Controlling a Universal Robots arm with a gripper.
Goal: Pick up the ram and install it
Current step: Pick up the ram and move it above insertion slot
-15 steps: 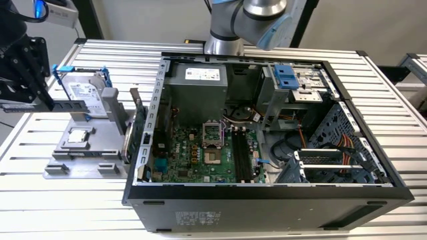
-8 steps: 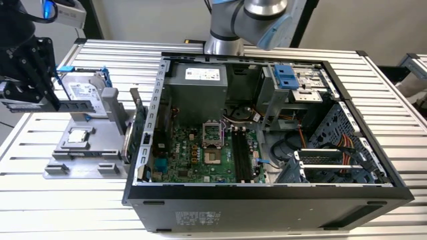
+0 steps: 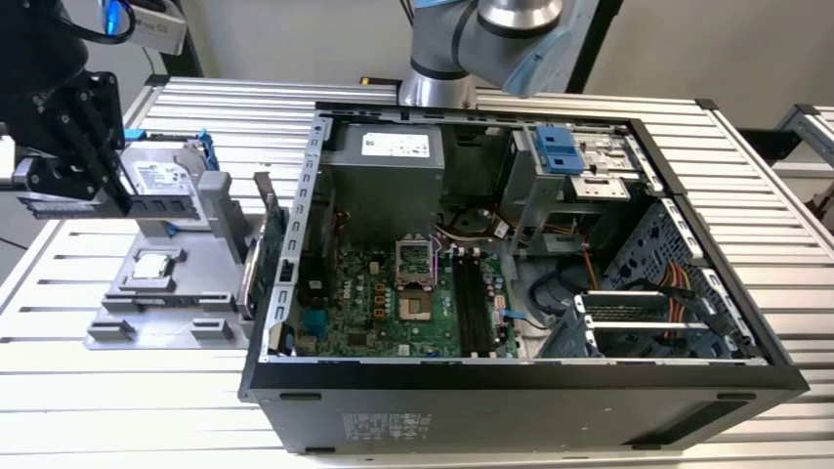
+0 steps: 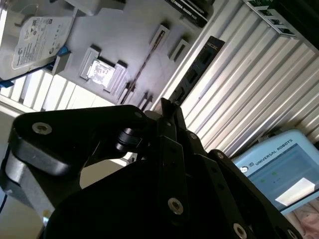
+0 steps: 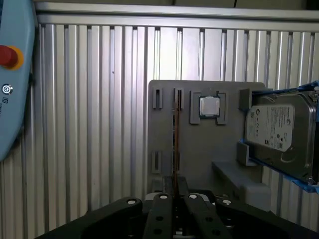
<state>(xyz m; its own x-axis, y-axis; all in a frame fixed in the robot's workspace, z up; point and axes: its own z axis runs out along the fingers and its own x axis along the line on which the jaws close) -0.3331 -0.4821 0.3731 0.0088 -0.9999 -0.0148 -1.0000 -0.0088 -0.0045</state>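
Hanging over the grey tray (image 3: 156, 318) at the exterior view's left, the end effector (image 3: 78, 195) has its fingers closed on the ram (image 3: 144, 206). From where I stand the stick sits well above the tray rather than in its holder.

In the first wrist view the ram (image 5: 175, 134) shows edge-on as one thin line running straight out from between the closed fingers. The second wrist view shows its dark flat side (image 4: 197, 69) reaching away from the fingertips.

What matters is how the ram lies against its destination. The open case (image 3: 521, 391) sits on the tabletop (image 3: 131, 410) to the exterior view's right of the tray, well apart from the end effector. The black memory slots (image 3: 472, 303) lie deep inside it, beside the processor socket. The held ram runs roughly left to right in the exterior view, while the slots run near to far, so the two axes are crossed, not in line.
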